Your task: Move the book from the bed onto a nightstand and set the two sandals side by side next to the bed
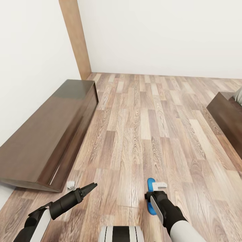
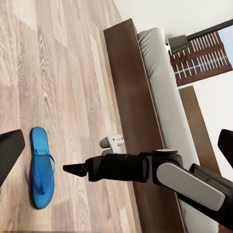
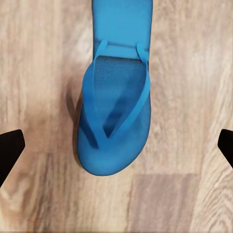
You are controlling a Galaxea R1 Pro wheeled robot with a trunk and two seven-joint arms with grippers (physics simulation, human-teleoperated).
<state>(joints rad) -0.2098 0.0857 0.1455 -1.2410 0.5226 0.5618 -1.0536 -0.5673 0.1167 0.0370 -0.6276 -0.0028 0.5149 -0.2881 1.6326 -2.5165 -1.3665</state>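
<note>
One bright-blue sandal (image 3: 114,107) lies flat on the wood-plank floor, straps up. My right gripper (image 3: 116,145) hangs open straight above it, one dark fingertip on each side and clear of it. In the head view the sandal (image 1: 151,183) shows on both sides of the right gripper (image 1: 151,198). My left gripper (image 1: 91,186) is open and empty, held low to the left and pointing toward the right arm. In the left wrist view the sandal (image 2: 41,167) lies on the floor a short way from the bed (image 2: 131,87) with its pale mattress (image 2: 160,82). The book and the nightstand are out of view.
A long low dark wooden cabinet (image 1: 50,134) runs along the white wall at the left. The bed's dark frame (image 1: 228,114) shows at the right edge. Wide plank floor (image 1: 144,111) lies between them. A brown door frame (image 1: 75,37) stands in the far corner.
</note>
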